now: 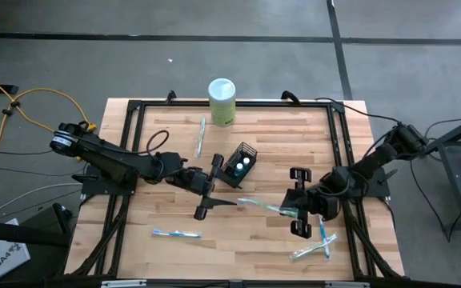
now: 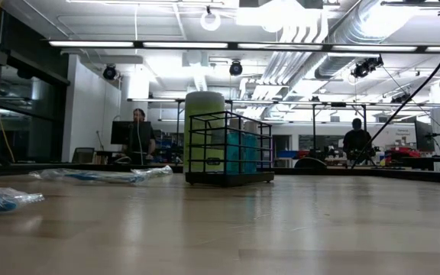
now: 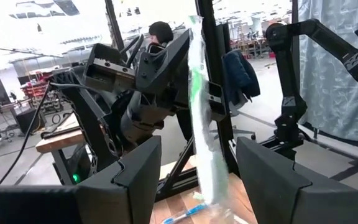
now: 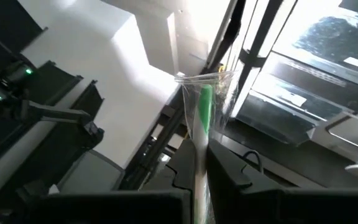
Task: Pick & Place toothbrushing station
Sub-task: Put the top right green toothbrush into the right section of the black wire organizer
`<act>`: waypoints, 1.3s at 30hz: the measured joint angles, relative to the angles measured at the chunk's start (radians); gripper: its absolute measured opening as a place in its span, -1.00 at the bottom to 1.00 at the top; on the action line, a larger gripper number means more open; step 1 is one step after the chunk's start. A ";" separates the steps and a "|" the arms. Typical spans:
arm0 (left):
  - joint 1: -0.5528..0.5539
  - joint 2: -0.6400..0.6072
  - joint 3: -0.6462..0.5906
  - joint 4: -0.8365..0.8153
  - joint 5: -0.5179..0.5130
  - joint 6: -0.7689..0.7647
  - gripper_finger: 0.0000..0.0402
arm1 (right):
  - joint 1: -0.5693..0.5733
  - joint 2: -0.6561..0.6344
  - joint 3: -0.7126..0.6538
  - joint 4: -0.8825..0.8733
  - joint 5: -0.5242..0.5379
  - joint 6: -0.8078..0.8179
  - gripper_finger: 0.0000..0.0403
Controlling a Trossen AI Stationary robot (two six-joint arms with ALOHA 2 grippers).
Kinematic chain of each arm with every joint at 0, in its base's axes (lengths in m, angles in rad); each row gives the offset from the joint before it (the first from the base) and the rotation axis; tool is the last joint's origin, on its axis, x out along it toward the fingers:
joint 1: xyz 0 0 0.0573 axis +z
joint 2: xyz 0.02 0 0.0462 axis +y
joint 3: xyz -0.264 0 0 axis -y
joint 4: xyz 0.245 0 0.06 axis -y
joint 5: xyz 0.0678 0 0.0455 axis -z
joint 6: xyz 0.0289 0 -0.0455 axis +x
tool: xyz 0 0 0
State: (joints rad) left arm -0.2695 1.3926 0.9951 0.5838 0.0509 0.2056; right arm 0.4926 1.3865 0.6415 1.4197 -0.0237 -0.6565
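Two grippers meet over the middle of the wooden table (image 1: pixel 166 256). The right gripper (image 1: pixel 298 213) has its fingers pressed together on one end of a wrapped toothbrush (image 1: pixel 259 205), green-handled inside a clear sleeve; the sleeve's far end points toward the left gripper (image 1: pixel 210 190), whose fingers stand spread apart with the wrapper tip between them, not touching either finger as far as the left wrist view shows. In the right wrist view the wrapped toothbrush (image 4: pixel 202 124) rises from between the closed fingers, its lower part hidden by them.

The black wire-mesh holder (image 1: pixel 241 164) stands upright just beyond the left gripper, near the table's centre, with two teal tubes (image 1: pixel 242 166) inside it. From the low view the holder (image 2: pixel 229 149) partly hides the pale green canister (image 2: pixel 203 114) behind it, and neither gripper enters that picture.

Other wrapped toothbrushes lie flat: one (image 1: pixel 200 136) to the left of the canister (image 1: pixel 222 101) and holder, one (image 1: pixel 176 234) near the front edge on the left arm's side, and a crossed pair (image 1: pixel 317 246) just below the right gripper. Their bristle ends are too small to make out. Two people (image 2: pixel 138 134) show in the room beyond, blurred.
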 joint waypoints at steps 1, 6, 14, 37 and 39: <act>0.001 0.000 0.000 0.000 0.000 -0.001 0.00 | -0.007 0.000 0.000 0.000 -0.015 0.009 -0.94; 0.001 0.000 0.000 -0.002 0.000 -0.004 0.00 | -0.037 0.000 0.000 -0.006 -0.039 0.055 -0.94; 0.001 0.000 0.000 -0.029 0.000 0.038 0.00 | -0.039 0.000 0.000 0.043 -0.111 0.035 -0.94; -0.013 0.000 0.000 0.197 0.135 0.289 0.00 | -0.038 -0.012 0.105 0.047 -0.481 -0.264 -0.94; -0.004 0.006 0.000 0.230 0.169 0.296 0.00 | -0.058 -0.009 0.116 0.045 -0.514 -0.255 -0.94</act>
State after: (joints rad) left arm -0.2739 1.3987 0.9951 0.8134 0.2196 0.5014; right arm 0.4350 1.3776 0.7578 1.4651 -0.5375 -0.9116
